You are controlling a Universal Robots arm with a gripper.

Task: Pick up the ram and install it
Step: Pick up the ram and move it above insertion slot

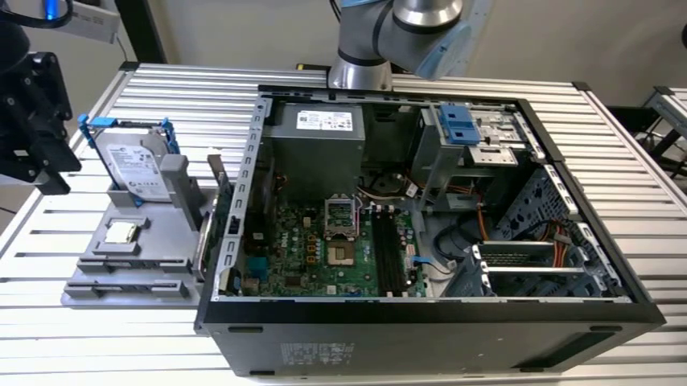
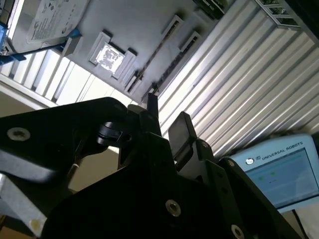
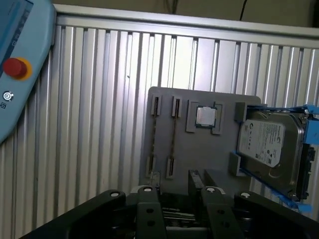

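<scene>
The end effector (image 3: 179,195) hangs over the slatted metal worktop (image 1: 161,84) at the edge of a grey tray (image 3: 199,154). Its two black fingers (image 3: 148,199) stand apart with nothing between them, and the gap shows in both wrist views. The ram (image 3: 173,137) is still in the tray. It stands on its long edge as a thin dark line held between two small end brackets, in the slot that lies nearer the processor chip (image 3: 205,115). In the second wrist view the same stick (image 2: 153,52) runs away from the fingertips, one of which sits close to the end of the neighbouring slot; I cannot tell whether it touches anything there. A hard drive (image 3: 266,144) in a blue frame stands tilted at the far side of the tray from the ram, with the chip between them. In the exterior view the tray sits at the exterior view's left of an open computer case (image 1: 429,322), just beside its side wall. Inside the case the green motherboard (image 1: 311,257) lies flat, and its long black memory slots (image 1: 388,257) carry no stick. A blue-grey control tablet (image 3: 20,64) with a red button lies on the worktop, well apart from the tray.
</scene>
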